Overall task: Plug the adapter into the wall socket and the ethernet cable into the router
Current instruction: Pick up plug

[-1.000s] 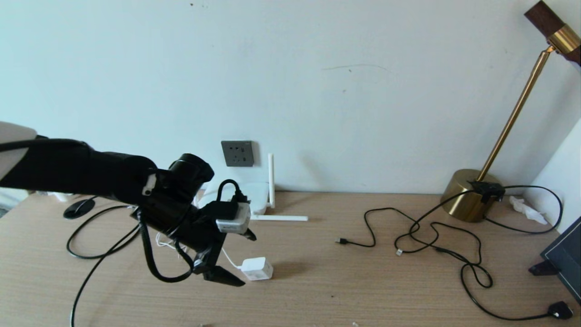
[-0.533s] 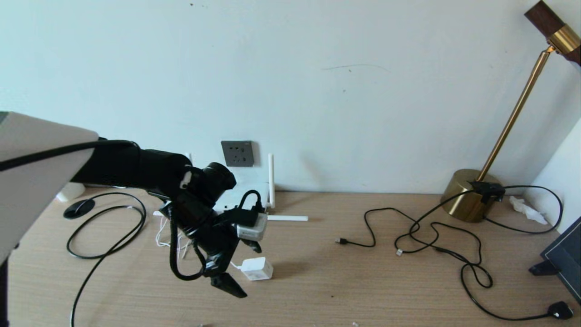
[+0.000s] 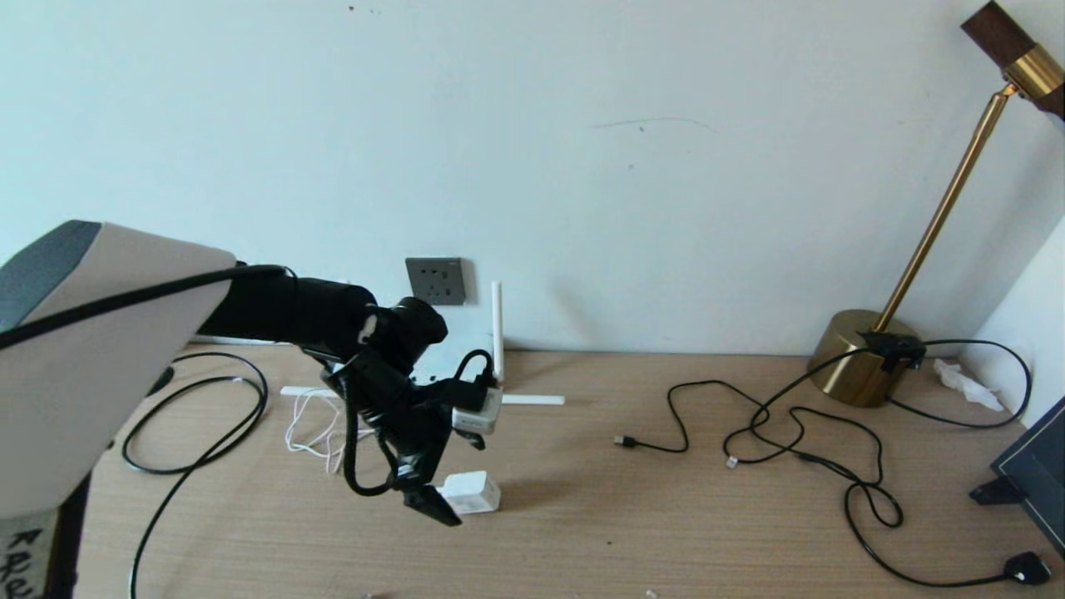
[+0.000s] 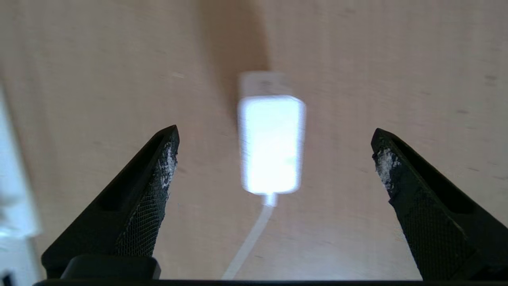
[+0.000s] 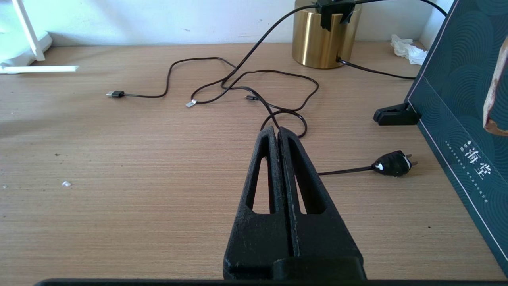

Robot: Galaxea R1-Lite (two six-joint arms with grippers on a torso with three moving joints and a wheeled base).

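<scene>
The left arm reaches in low from the left, its pincer point(image 4: 274, 159) angled down with fingers spread wide over the adapter point(image 3: 471, 492) (untouched, lying on the wooden bench point(image 3: 632, 532)). The right pincer point(image 5: 278, 137) is pressed together above the bench near a brass lamp base point(image 5: 323, 39).

Soft, even daylight; the adapter point(image 4: 272, 143) glares white and blurred in the left wrist view.

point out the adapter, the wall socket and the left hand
adapter point(image 4: 271, 145), left wrist view, middle of its white top face
wall socket point(image 3: 434, 281), head view, centre of the grey faceplate
left hand point(image 4: 274, 153), left wrist view, midway between its fingertips
</scene>
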